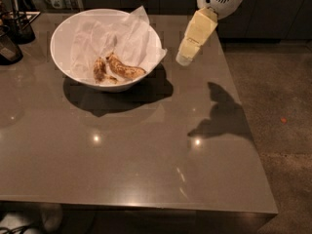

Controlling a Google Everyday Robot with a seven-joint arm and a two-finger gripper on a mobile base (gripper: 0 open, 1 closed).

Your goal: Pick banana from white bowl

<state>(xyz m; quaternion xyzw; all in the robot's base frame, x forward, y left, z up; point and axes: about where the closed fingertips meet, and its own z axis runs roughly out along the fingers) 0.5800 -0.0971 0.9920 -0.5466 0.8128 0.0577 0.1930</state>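
Observation:
The white bowl (63,38) sits at the back left of the grey table, lined with crumpled white paper. The banana (125,68), curved, yellow-orange with brown spots, lies in the bowl's bottom. A shorter brown-spotted banana piece (99,69) lies just left of it. My gripper (184,57) hangs above the table to the right of the bowl, well above rim height, pointing down and left. It holds nothing that I can see.
A dark holder with utensils (18,26) and a dark object (7,50) stand at the table's back left edge. The table's right edge (243,126) drops to a concrete floor. The arm's shadow (219,113) falls on the right side.

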